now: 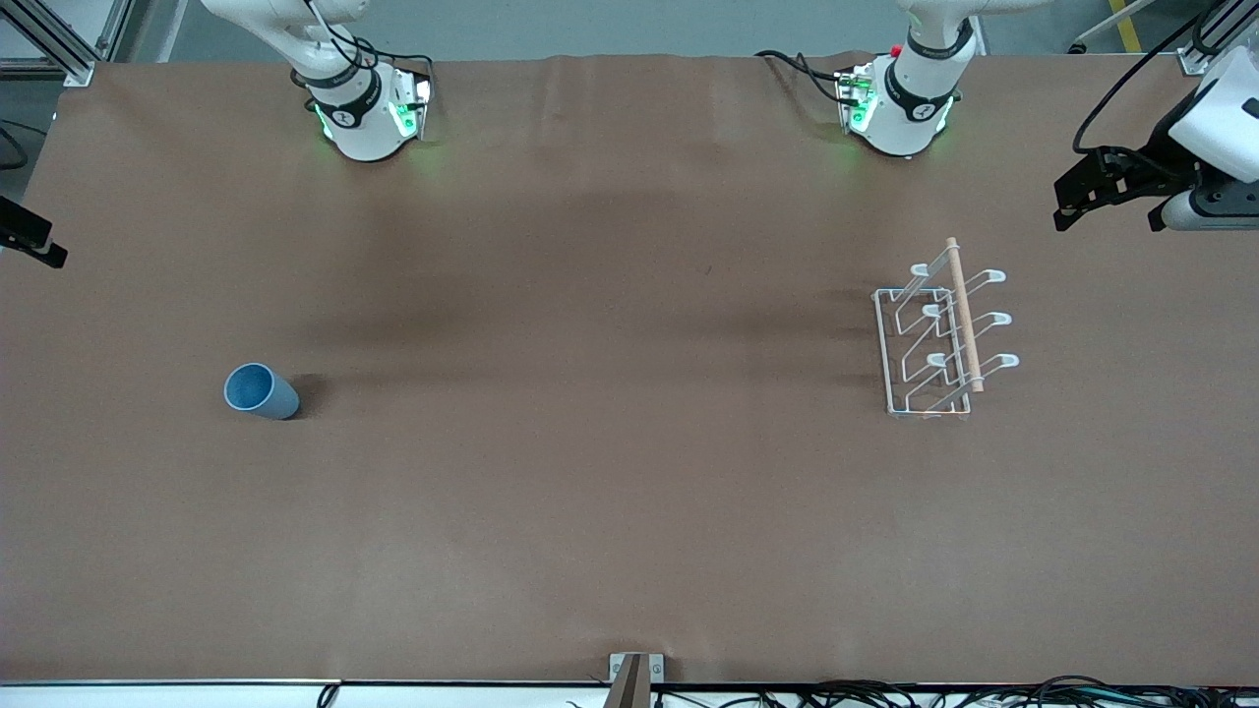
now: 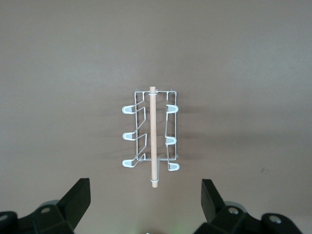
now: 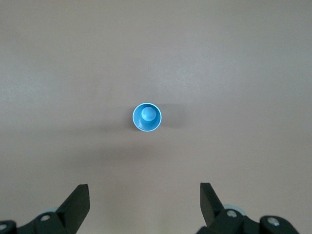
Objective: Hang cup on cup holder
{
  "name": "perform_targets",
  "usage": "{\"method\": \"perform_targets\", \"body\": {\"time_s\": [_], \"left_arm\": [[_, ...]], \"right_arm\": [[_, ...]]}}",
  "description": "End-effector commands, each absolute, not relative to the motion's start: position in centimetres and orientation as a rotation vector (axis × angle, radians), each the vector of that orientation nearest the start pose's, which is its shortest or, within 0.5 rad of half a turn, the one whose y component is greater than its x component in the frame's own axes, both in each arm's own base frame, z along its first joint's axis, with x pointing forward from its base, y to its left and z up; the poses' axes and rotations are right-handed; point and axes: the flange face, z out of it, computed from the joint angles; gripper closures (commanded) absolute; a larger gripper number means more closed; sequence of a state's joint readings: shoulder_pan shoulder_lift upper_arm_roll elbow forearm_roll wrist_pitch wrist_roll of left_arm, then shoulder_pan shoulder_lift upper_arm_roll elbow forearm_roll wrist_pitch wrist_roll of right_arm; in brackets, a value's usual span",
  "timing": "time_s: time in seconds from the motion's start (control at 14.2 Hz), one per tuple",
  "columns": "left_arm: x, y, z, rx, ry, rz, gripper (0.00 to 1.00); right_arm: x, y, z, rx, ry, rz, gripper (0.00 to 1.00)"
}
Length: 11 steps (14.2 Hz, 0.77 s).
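The light-blue cup stands upright, mouth up, on the brown table toward the right arm's end; in the right wrist view the cup shows from straight above. The white wire cup holder with its wooden rod stands toward the left arm's end, and nothing hangs on its prongs. My left gripper hangs open high over the table, with the cup holder below it. My right gripper is open too, high above the cup. Neither holds anything.
Both arm bases stand along the table edge farthest from the front camera. A small metal bracket and cables sit at the nearest edge. Brown table surface lies between cup and holder.
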<state>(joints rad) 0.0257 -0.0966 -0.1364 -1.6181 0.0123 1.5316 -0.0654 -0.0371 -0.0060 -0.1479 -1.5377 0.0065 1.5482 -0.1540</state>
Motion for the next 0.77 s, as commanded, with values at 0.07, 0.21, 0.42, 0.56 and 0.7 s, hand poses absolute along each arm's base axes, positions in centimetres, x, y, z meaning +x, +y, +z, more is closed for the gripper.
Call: {"method": "perform_targets", "body": {"time_s": [0.07, 0.21, 0.42, 0.56, 0.7], "left_arm": [[52.46, -6.18, 65.12, -3.125, 0.073, -0.018, 0.0], [52.6, -5.84, 65.46, -3.124, 0.073, -0.03, 0.0], [52.64, -5.82, 65.88, -3.123, 0.073, -0.045, 0.0], [52.69, -5.87, 65.95, -3.121, 0.073, -0.047, 0.0], [52.94, -5.82, 65.91, -3.125, 0.073, -0.047, 0.0]], "right_arm": [[53.77, -10.1, 64.47, -3.127, 0.066, -0.045, 0.0], [53.75, -10.1, 64.46, -3.127, 0.066, -0.042, 0.0], [53.76, -10.17, 64.55, -3.126, 0.069, -0.047, 0.0], [53.76, -10.18, 64.55, -3.127, 0.069, -0.047, 0.0], [53.78, -10.17, 64.63, -3.126, 0.069, -0.052, 0.0]]}}
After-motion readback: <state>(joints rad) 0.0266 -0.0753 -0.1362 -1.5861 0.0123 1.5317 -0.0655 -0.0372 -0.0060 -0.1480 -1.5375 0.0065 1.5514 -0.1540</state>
